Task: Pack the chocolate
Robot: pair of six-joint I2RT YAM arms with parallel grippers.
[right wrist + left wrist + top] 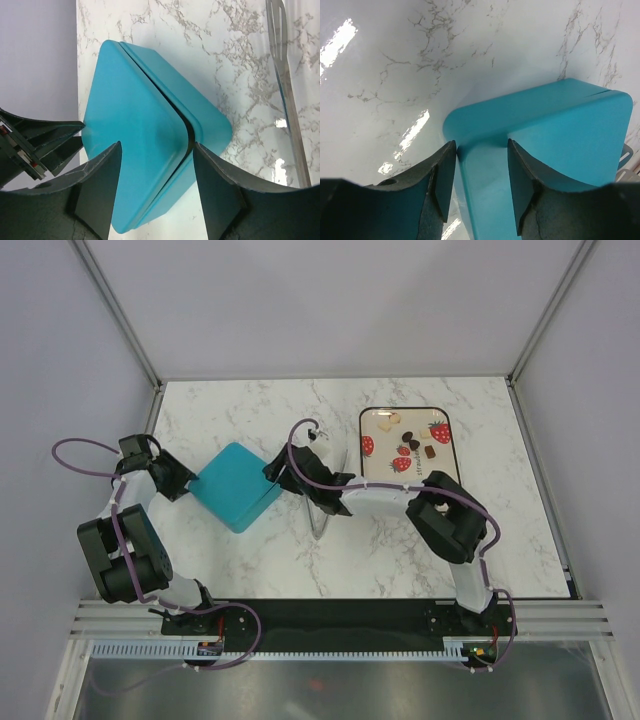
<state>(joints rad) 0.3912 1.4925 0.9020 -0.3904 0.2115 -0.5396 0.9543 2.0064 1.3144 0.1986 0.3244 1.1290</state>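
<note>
The chocolate (410, 445), several dark, brown and cream pieces, lies on a white tray (452, 440) with red strawberry prints at the back right. A teal box (235, 490) with its lid on sits left of centre. My left gripper (190, 483) is closing on the box's left corner; the corner (485, 200) fills the gap in the left wrist view (481, 165). My right gripper (277, 470) is closing on the right corner (156, 165). There the lid (135, 115) stands slightly ajar from the base (210, 125), with a dark seam between them.
Silver tongs (320, 525) lie on the marble just right of the box, partly under my right arm, and also show in the right wrist view (287, 100). Grey walls enclose the table at the left, back and right.
</note>
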